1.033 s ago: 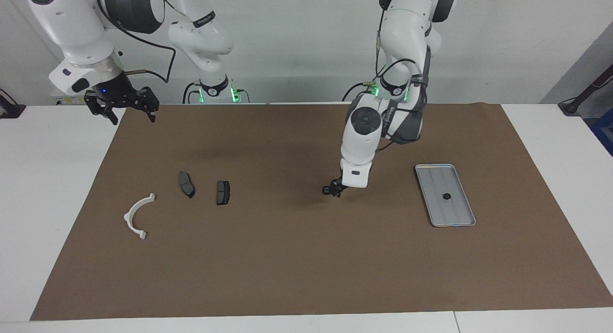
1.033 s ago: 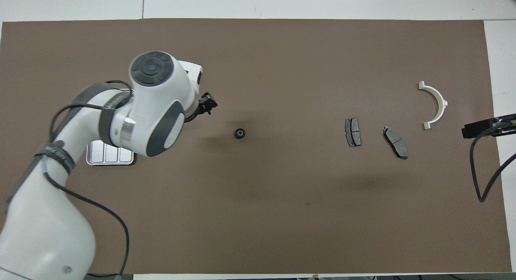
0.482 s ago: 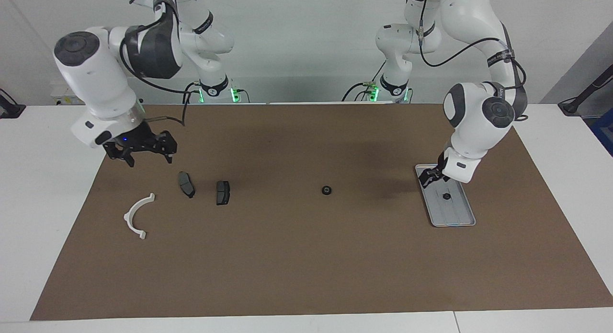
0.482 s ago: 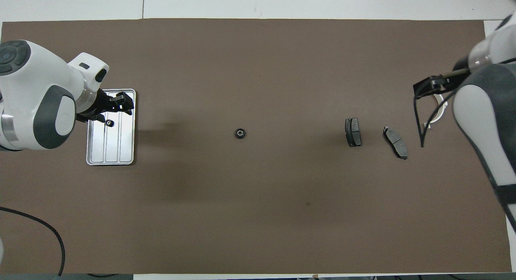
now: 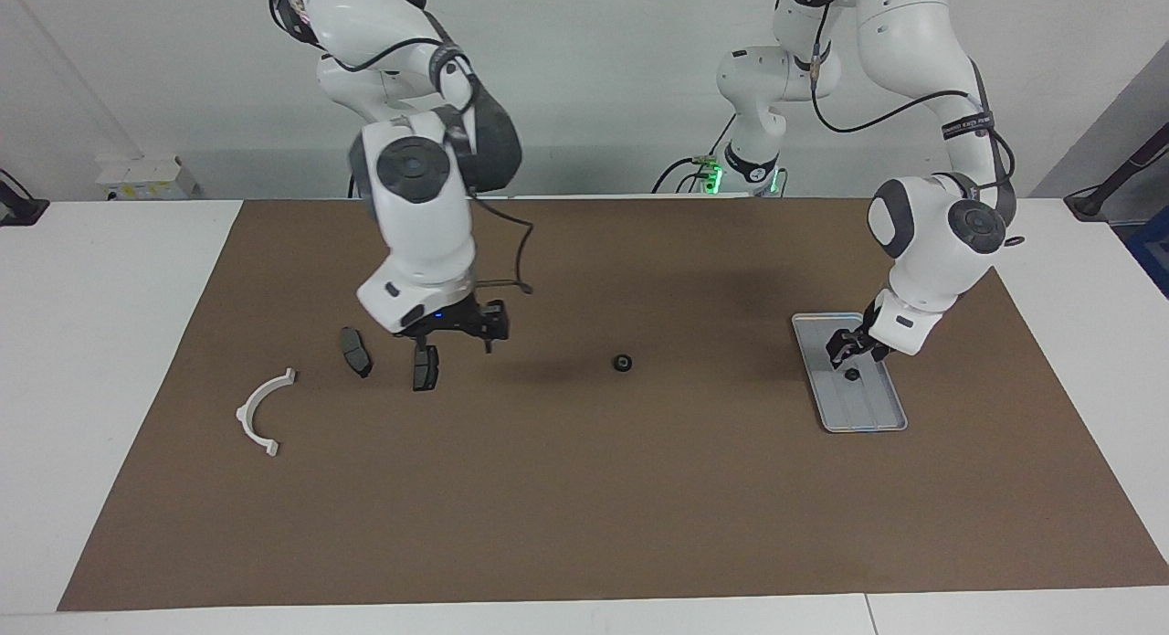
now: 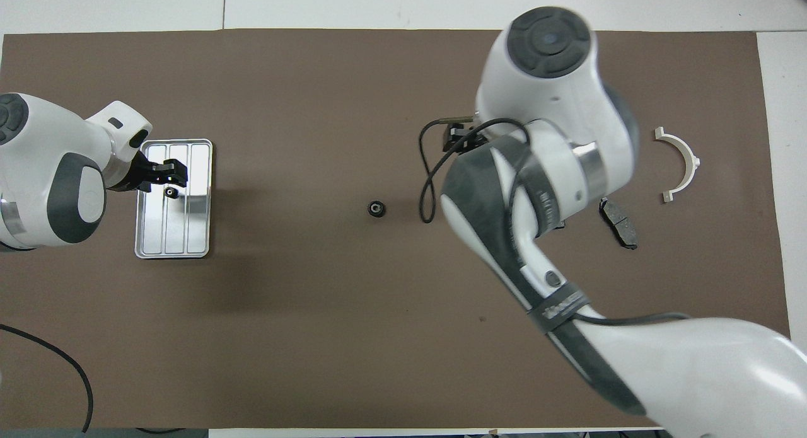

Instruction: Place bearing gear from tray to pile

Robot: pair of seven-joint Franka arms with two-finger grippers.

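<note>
The silver tray [image 5: 868, 411] lies toward the left arm's end of the brown mat, and it also shows in the overhead view [image 6: 173, 236]. A small black bearing gear [image 5: 851, 375] sits on it. My left gripper [image 5: 849, 352] is open just over that gear [image 6: 169, 191]. A second bearing gear [image 5: 622, 363] lies on the mat's middle [image 6: 376, 208]. The pile is a white bracket [image 5: 263, 411] and two dark pads [image 5: 355, 352] [image 5: 425, 368]. My right gripper [image 5: 454, 335] is open and empty, over the mat beside the pad closest to the middle.
The brown mat [image 5: 584, 507] covers most of the white table. In the overhead view my right arm [image 6: 542, 192] hides one pad; the other pad [image 6: 618, 222] and the bracket [image 6: 678, 164] show.
My right arm has swung from its end of the table to over the mat beside the pads. My left gripper has dropped closer to the gear on the tray.
</note>
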